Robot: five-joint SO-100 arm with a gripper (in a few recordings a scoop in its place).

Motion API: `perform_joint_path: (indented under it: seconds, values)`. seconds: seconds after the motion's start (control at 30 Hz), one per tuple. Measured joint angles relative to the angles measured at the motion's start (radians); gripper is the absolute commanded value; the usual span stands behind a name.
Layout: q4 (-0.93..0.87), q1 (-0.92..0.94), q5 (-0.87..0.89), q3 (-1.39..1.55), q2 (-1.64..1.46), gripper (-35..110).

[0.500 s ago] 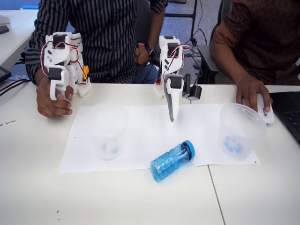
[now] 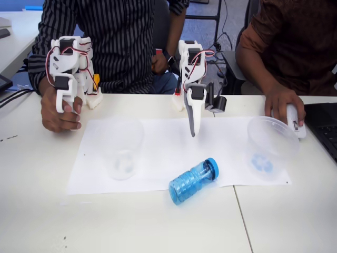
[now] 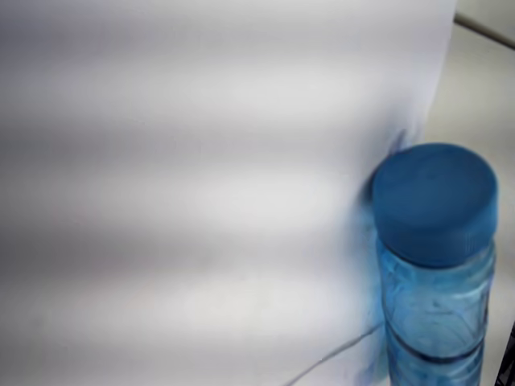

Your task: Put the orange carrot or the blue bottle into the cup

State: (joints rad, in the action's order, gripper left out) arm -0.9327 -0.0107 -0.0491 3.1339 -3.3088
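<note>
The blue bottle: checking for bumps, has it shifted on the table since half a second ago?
No. The ribbed transparent blue bottle lies where it did, across the white paper sheet's front edge.

Bottle point(image 2: 192, 182): see-thru blue, ribbed body w/ solid blue cap point(image 3: 434, 201). Cup point(image 2: 271, 145): clear plastic, blue mark on base. 2nd cup point(image 2: 122, 147): clear, pale mark on base. Arm point(image 2: 192, 89): white w/ black parts, red + white wires. Paper sheet point(image 2: 163, 153): white, on white table point(image 2: 158, 221). Person's shirt point(image 2: 113, 37): black w/ thin white stripes. Other person's shirt point(image 2: 295, 37): dark brown, patterned.
</note>
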Motion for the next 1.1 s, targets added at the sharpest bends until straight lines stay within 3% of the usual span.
perform_joint_path:
  seconds: [0.6,1.1]
  values:
    - [-0.129,0.089,-0.052,-0.284,0.014,21]
    - [-0.132,0.377,-0.123,-0.861,0.627,34]
